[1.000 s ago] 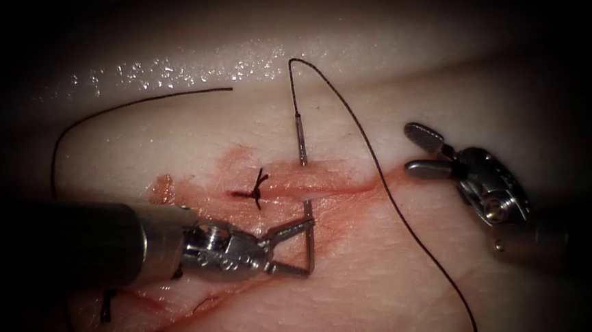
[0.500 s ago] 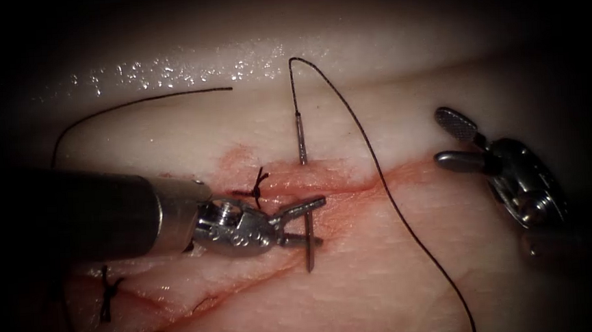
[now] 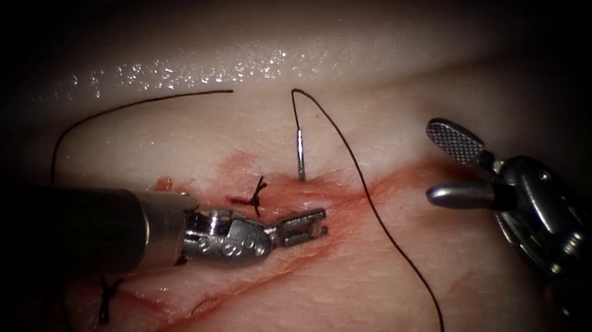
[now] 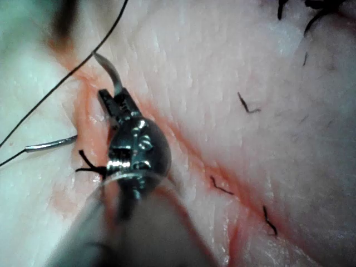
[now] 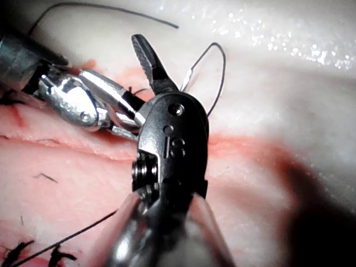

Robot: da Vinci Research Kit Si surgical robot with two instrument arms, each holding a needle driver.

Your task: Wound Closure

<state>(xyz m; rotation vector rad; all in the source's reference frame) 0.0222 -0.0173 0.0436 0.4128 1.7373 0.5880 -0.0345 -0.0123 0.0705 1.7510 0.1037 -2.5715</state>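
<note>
While my left tool point(image 3: 303, 227) sits low on the cut point(image 3: 352, 193), its jaws are clamped down on the needle point(image 3: 300, 155) near the pointed end; the left wrist view shows that tip curving out just past the jaws point(image 4: 111, 72). Jaws were wide apart around the exposed point a second ago and have since come together on it. Needle is in the tissue point(image 3: 385, 277): the tail end stands up out of the far lip of the cut, and the middle of the curve is buried under the cut, so the bite spans both lips. About as much of the tail end shows above the surface as a second ago. Grip near the point makes sense to me, since that is the only free metal on the near side. Thread point(image 3: 374, 216) runs from the needle's tail, arches up, then trails down across the cut to the right of the needle, slack and clear of both tools. My right tool point(image 3: 450, 167) hangs well to the right of the cut with its jaws spread wide, holding nothing. It has drifted back in a little. An earlier knot point(image 3: 256, 194) sits just left of the needle on the cut, another point(image 3: 107, 301) further left. Red fluid point(image 3: 406, 176) stains the lips.
</note>
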